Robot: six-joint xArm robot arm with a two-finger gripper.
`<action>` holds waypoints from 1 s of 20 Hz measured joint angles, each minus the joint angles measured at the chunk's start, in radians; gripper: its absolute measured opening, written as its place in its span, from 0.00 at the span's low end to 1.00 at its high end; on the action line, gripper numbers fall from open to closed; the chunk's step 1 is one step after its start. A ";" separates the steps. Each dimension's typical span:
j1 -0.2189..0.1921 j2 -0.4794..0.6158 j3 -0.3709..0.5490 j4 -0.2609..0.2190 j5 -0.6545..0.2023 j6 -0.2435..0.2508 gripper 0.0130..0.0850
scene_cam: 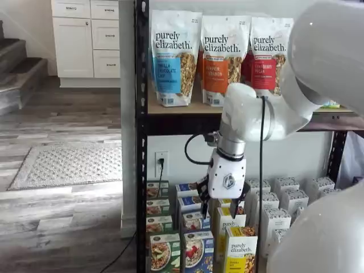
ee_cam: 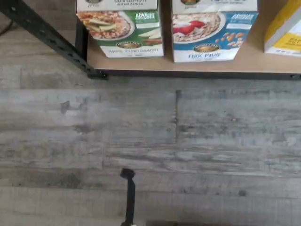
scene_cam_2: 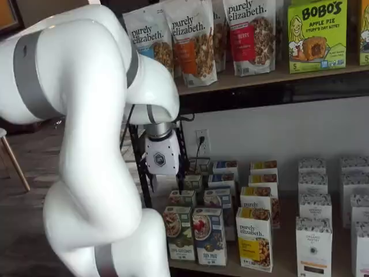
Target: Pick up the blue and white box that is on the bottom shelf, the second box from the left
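Note:
The blue and white box reads "Flax Plus" and stands upright at the front edge of the bottom shelf. It heads a row of like boxes in both shelf views. A green-fronted box stands to its left and a yellow-and-white box to its right. My gripper hangs above and in front of these rows, apart from every box. A gap shows between its two black fingers, and it holds nothing. It also shows in a shelf view.
The black rack post stands left of the boxes and a slanted brace crosses beside the shelf corner. Granola bags fill the upper board. White boxes stand at the right. Grey wood floor lies before the shelf, with a thin dark object over it.

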 joint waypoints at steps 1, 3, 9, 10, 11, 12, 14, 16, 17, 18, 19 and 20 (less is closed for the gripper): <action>0.000 0.013 0.001 0.008 -0.015 -0.007 1.00; 0.001 0.041 0.002 0.004 -0.042 -0.005 1.00; 0.003 0.114 0.003 -0.022 -0.115 0.010 1.00; 0.002 0.126 0.003 -0.021 -0.128 0.008 1.00; 0.002 0.136 0.004 -0.015 -0.141 0.003 1.00; 0.003 0.144 0.004 -0.012 -0.152 0.000 1.00; 0.006 0.164 -0.003 -0.014 -0.154 0.004 1.00; 0.007 0.183 -0.008 0.001 -0.160 -0.007 1.00; 0.007 0.193 -0.015 0.015 -0.155 -0.018 1.00; 0.006 0.205 -0.023 0.029 -0.146 -0.029 1.00; 0.006 0.212 -0.025 0.042 -0.147 -0.039 1.00; 0.006 0.219 -0.027 0.048 -0.152 -0.044 1.00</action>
